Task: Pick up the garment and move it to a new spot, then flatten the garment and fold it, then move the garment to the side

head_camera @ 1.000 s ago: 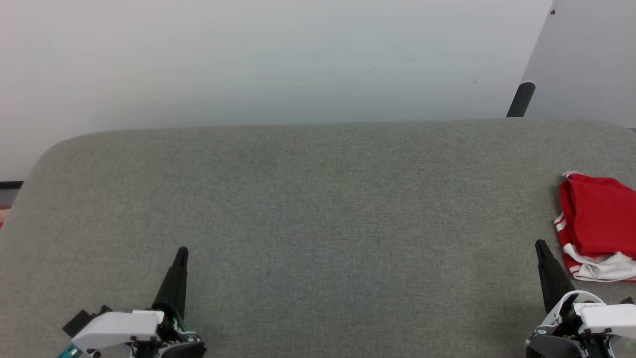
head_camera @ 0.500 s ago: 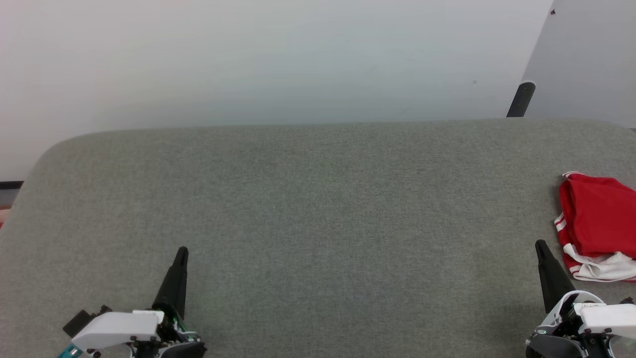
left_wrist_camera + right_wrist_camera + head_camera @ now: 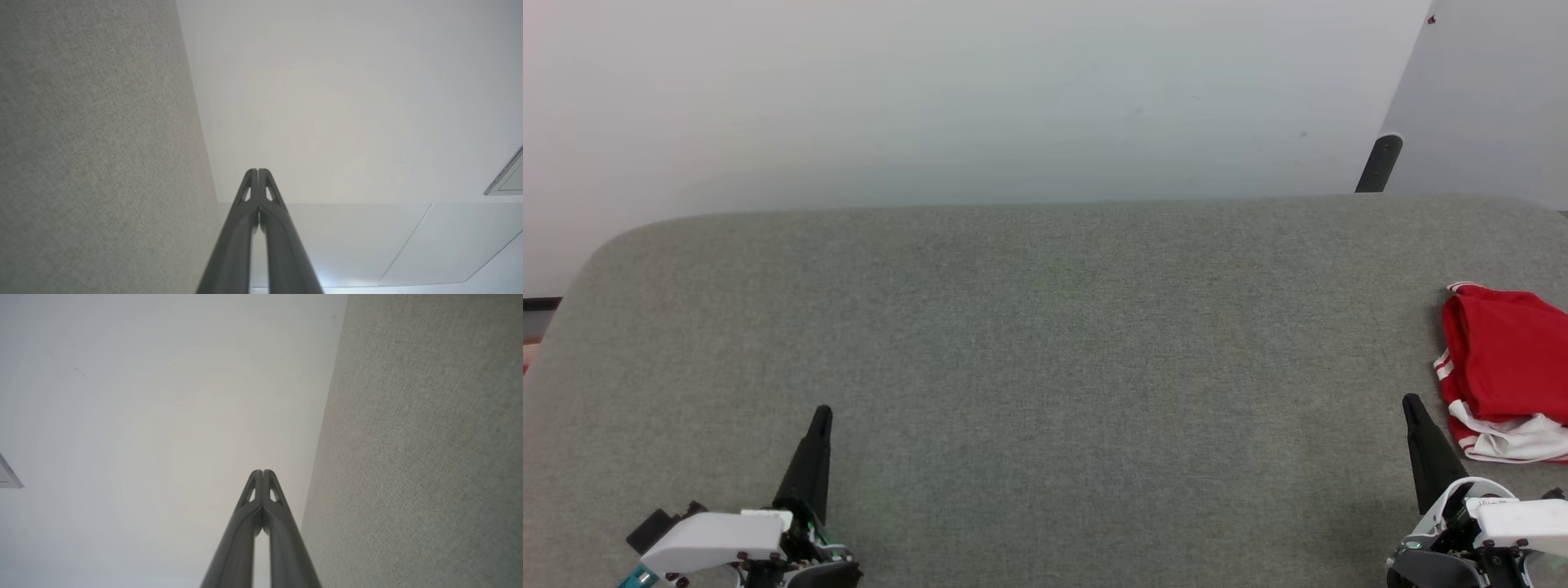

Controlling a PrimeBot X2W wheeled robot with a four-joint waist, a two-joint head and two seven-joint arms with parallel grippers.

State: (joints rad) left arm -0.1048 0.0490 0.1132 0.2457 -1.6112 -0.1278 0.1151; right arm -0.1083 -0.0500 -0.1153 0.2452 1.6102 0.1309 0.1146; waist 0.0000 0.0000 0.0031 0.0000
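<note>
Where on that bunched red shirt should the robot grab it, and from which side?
Probably the striped edge of the garment facing the right gripper, approached from above on that side. The cloth lies bunched on the table, and its layered edge stands proud there, giving something to pinch. The shut jaws must open first.

Nothing changes.
From my seat, the garment (image 3: 1499, 359), left gripper (image 3: 821, 415) and right gripper (image 3: 1410, 403) show no shift.

My left jaws are two long, dark, tapering fingers (image 3: 239, 237) with small triangular cut-outs near the tips; my right jaws look the same. Behind each sits a smooth white wrist shell (image 3: 715, 539) over black, screw-studded hardware. A teal tab (image 3: 633, 578) edges the left one.
</note>
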